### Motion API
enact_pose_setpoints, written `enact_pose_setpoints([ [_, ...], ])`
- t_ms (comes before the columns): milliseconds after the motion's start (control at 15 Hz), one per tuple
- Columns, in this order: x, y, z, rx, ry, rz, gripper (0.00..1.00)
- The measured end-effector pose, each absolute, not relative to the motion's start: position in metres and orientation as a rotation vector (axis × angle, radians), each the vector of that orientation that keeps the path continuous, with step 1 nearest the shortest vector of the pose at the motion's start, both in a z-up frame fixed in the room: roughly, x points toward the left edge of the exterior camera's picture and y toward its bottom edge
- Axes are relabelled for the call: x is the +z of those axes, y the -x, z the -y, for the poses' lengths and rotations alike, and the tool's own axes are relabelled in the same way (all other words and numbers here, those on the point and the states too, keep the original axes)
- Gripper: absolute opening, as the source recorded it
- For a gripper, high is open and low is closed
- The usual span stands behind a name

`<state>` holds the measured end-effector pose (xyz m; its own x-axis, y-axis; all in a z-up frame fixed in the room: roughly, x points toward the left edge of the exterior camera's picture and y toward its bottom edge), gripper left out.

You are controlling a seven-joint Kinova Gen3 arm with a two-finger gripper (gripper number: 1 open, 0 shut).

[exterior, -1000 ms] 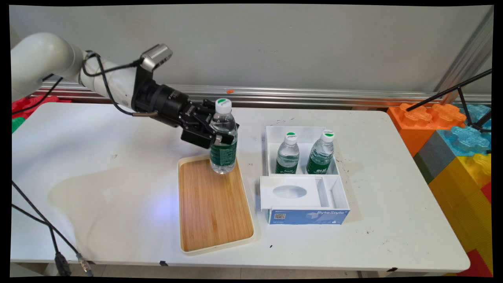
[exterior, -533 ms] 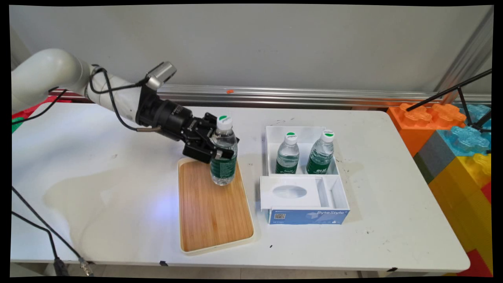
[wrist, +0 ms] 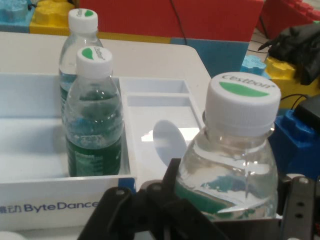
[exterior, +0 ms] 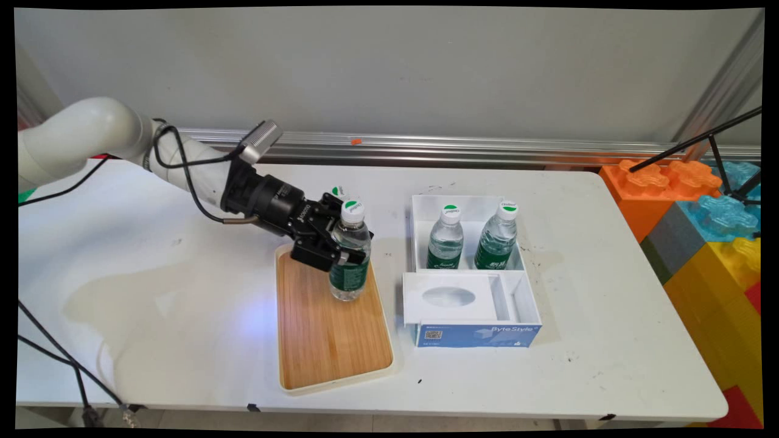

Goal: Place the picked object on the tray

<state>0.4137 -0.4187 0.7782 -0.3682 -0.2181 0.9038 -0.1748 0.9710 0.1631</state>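
— Jaws first: spread or closed?

— Closed on the held bottle (exterior: 348,283), just under its shoulder, one of the fingers (exterior: 342,258) dark against the clear plastic at centre frame. Same in the hand view: black linkage of the gripper (wrist: 235,200) hugging the held bottle (wrist: 235,165) from both sides at the bottom edge.

— And resting on anything?

— Upright, over the far right corner of the wooden tray (exterior: 316,340). Base either touching the wood or just clear of it; cannot tell which. Another bottle on the tray, just behind the held one.

— Outward from there?

— To the right of the tray, just beside it, a white box (exterior: 529,304) with a blue lettered front. Two standing bottles in its far compartment, left one (exterior: 445,240) and right one (exterior: 498,237), side by side, apart from the gripper (exterior: 353,246). Near part of the box taken up by a white insert with an oval hole, plus a narrow empty slot at its right.

— How far along, judging by the layout?

— Looks like one bottle on the tray, another out there but not let go, two in the box, untouched by the gripper. Only a reading of the positions, nothing more.

— Counts?

— Four bottles seen, all white-capped with green on the lid, green labels on the three in plain view. One tray. One box. One gripper. All on the white table (exterior: 182,243), with big coloured toy blocks (exterior: 700,207) stacked off its right end.
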Motion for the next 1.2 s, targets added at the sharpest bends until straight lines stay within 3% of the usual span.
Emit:
enact_pose_setpoints([
  [1200, 0.758, -0.381, 0.375, -0.154, -0.295, 1.949, 0.00],
])
